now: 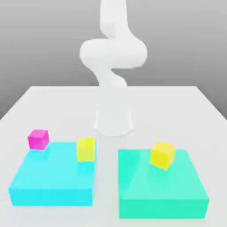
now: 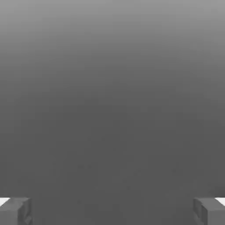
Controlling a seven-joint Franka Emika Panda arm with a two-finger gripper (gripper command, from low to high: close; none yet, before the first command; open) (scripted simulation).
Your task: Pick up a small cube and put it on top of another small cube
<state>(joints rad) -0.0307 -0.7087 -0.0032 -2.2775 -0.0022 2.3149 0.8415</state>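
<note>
Table: a smooth, pale, matte top [image 1: 155,106] bore everything.
Robot arm: white and rounded, it [image 1: 113,53] rose from its base at the table's far side, apparently clear of the blocks so that it had room to begin.
Green slab: flat, square-edged and plain [image 1: 159,186], on the exterior view's right, seemingly a raised stand.
Cyan slab: a similar glossy-looking platform [image 1: 55,170], on the exterior view's left.
Gripper: its two fingers stood wide apart with nothing between them [image 2: 112,212], probably ready to take a cube.
Yellow cube on green: this one [image 1: 162,155] sat near the slab's far edge, turned at an angle.
Yellow cube on cyan: it [image 1: 85,149] stood squarer, by the slab's inner edge.
Magenta cube: small and flat-faced [image 1: 38,139], at cyan's far outer corner; whether on it or just beside was unclear. No cubes were stacked.
</note>
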